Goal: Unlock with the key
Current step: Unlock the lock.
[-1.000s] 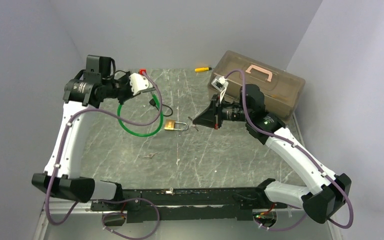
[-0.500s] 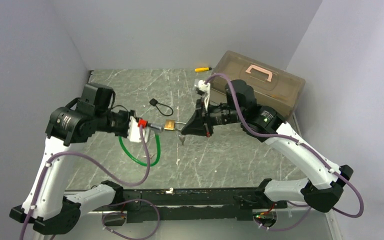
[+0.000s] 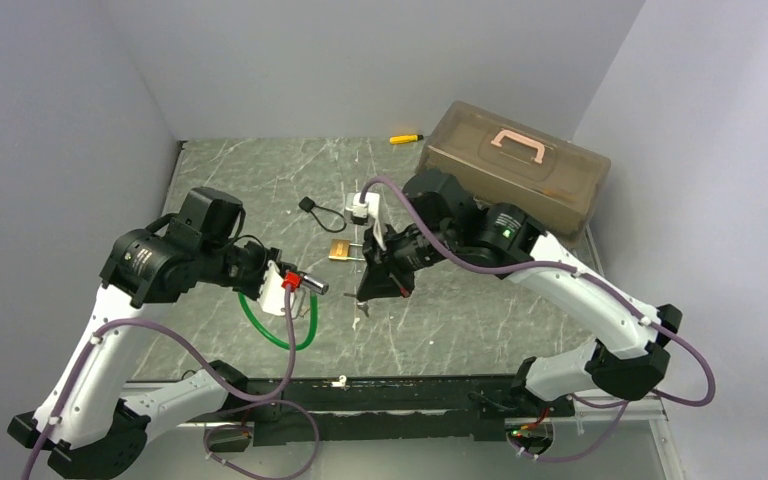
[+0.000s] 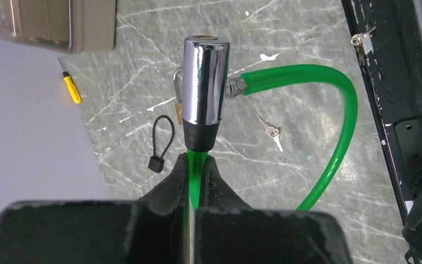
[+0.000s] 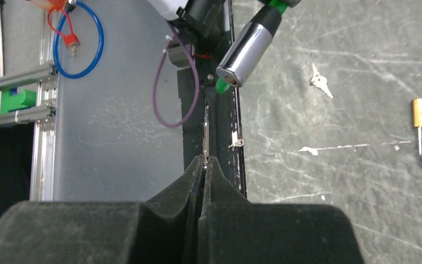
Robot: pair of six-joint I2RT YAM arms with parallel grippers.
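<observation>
The left tool (image 4: 196, 165) is clamped shut on the green cable (image 4: 338, 137) just under the chrome lock (image 4: 206, 82). It holds the lock clear of the counter (image 3: 260, 180). In the top view the lock's free end points to 3 o'clock, toward the right arm. The cable leaves the lock's side and loops round toward 5 o'clock in the left wrist view.

The right tool (image 5: 204, 162) is closed fully on the key (image 5: 205, 140). The key shows edge-on as a thin pale sliver sticking out of the fingertips toward 12 o'clock in the right wrist view. The lock's keyhole face sits at 1 o'clock from the key's tip, near but apart from it.

In the top view a brass padlock (image 3: 340, 250) lies flat on the counter at 11 o'clock from the right tool. A black cord loop (image 3: 310, 208) lies at 10 o'clock from the padlock. A yellow stick (image 3: 406, 138) lies at the far edge, at 12 o'clock. A brown box (image 3: 515, 165) fills the far corner at 2 o'clock. Loose keys (image 4: 271, 132) lie on the counter at 4 o'clock from the lock in the left wrist view.
</observation>
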